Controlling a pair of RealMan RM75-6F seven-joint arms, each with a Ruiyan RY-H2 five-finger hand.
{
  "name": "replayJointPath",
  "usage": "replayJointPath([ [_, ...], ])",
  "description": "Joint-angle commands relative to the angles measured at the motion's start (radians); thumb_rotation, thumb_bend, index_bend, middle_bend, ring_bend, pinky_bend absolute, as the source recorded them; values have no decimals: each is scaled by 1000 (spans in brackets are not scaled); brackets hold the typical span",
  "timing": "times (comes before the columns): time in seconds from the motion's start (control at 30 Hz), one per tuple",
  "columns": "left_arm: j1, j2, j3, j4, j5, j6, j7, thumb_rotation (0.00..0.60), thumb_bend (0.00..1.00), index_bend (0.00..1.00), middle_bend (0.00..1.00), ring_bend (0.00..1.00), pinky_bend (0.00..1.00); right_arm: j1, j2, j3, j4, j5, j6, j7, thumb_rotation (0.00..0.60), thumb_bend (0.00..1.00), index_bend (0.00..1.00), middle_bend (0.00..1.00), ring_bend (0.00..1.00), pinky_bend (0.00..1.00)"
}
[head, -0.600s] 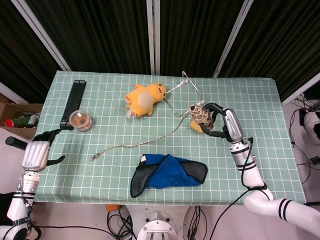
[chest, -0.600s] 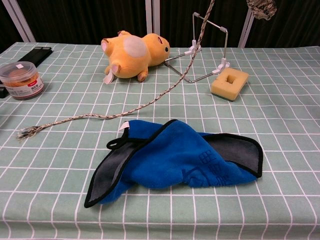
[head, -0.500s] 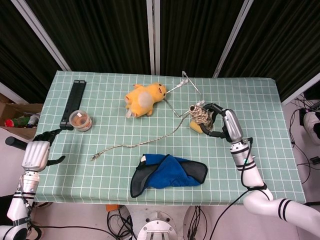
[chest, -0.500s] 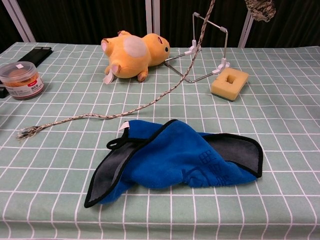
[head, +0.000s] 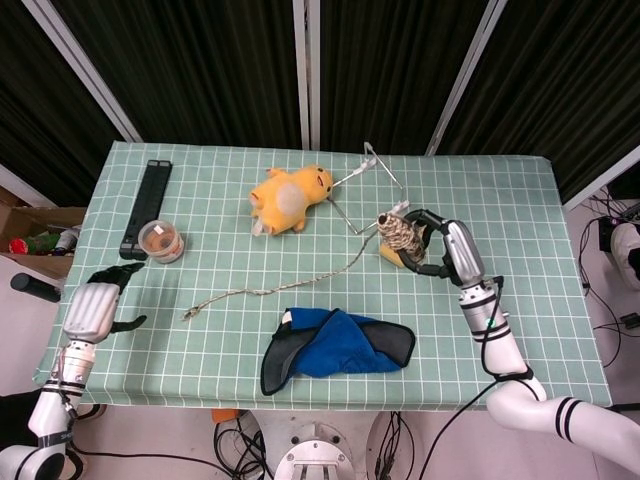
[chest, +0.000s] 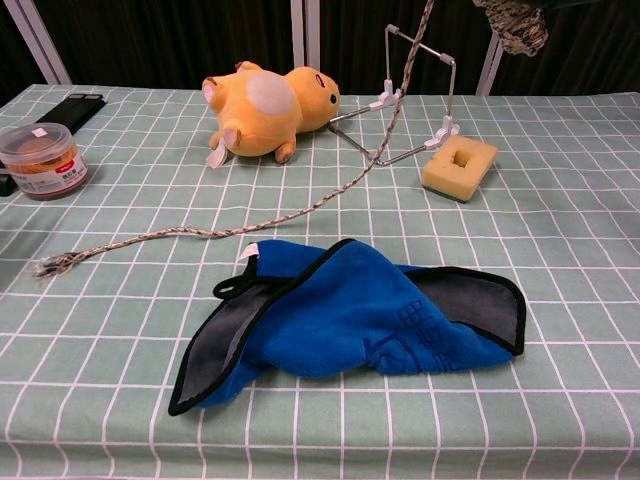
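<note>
At lower left of the head view, the left hand (head: 95, 305) has shifted right onto the table (head: 520, 200) edge, fingers apart, holding nothing. Right of centre, the right hand (head: 437, 250) stays clamped on the rope ball (head: 401, 230), raised above the yellow sponge (chest: 459, 166). Its rope tail (head: 270, 288) trails to lower left. Only the rope tail lies between the left hand and the blue towel (head: 335, 347).

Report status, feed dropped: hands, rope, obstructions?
Right hand holds rope ball aloft. Left hand open, over table's edge. Rope tail trails across table; cloth lies alongside.
</note>
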Motion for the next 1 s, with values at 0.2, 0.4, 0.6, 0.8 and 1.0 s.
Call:
replayJointPath([
  [0.2,-60,-63,3,-21,27,-51,85,593,117,296,277,265,372,3,-3,-1,9,-3,2,-13,600,632,779,621,563,718],
  [0.4,-90,-127,-8,-4,-14,-90,180,505,134,374,318,298,417,0,0,-5,9,-2,3,-16,600,636,779,618,563,718],
  [0.6,-107,-157,-12,12,-50,-119,220,471,166,384,329,307,431,-2,-4,-12,23,-15,16,-29,600,642,779,611,563,718],
  [0.8,-118,-162,-1,17,-74,-148,262,463,195,400,299,308,440,-1,-9,-13,29,-20,21,-26,600,642,779,610,563,718],
  [1.0,-121,-186,-1,43,-99,-139,329,462,209,450,314,311,443,-5,-14,-15,31,-17,25,-28,600,646,781,601,562,718],
])
